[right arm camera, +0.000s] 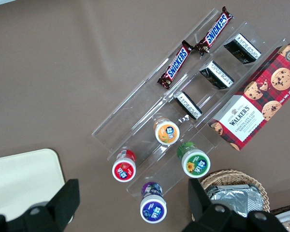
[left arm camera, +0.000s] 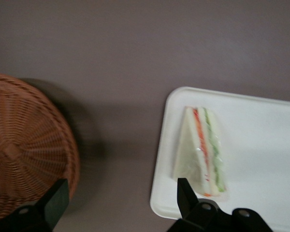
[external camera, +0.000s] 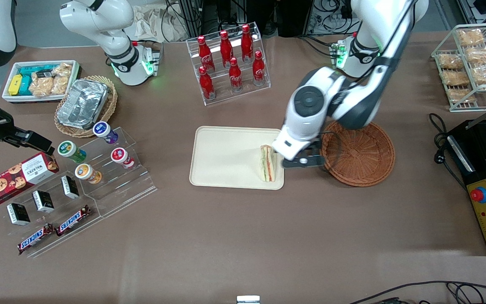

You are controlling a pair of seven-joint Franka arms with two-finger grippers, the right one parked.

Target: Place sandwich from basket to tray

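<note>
A white robot arm reaches over a brown table. Its gripper hangs between the tray and the basket, just beside the sandwich. The wrist view shows the two black fingers spread wide apart with nothing between them, so the jaws are released. The sandwich, a pale triangular wedge with orange, green and white layers, rests on the cream tray, close to the tray edge nearest the basket. The reddish-brown wicker basket appears to hold nothing.

The placing looks done, so the step in hand is likely the retreat. Doing it well means lifting straight up with the fingers kept spread, so neither one nudges the wedge toward the low rim close by.

Nothing stands directly in the gripper's way. A clear rack of red cola bottles stands farther from the front camera than the tray. Toward the parked arm's end lie a tan basket with a foil container, clear steps with yoghurt cups, chocolate bars and a biscuit box. Toward the working arm's end stands a wire rack of bagged pastries
</note>
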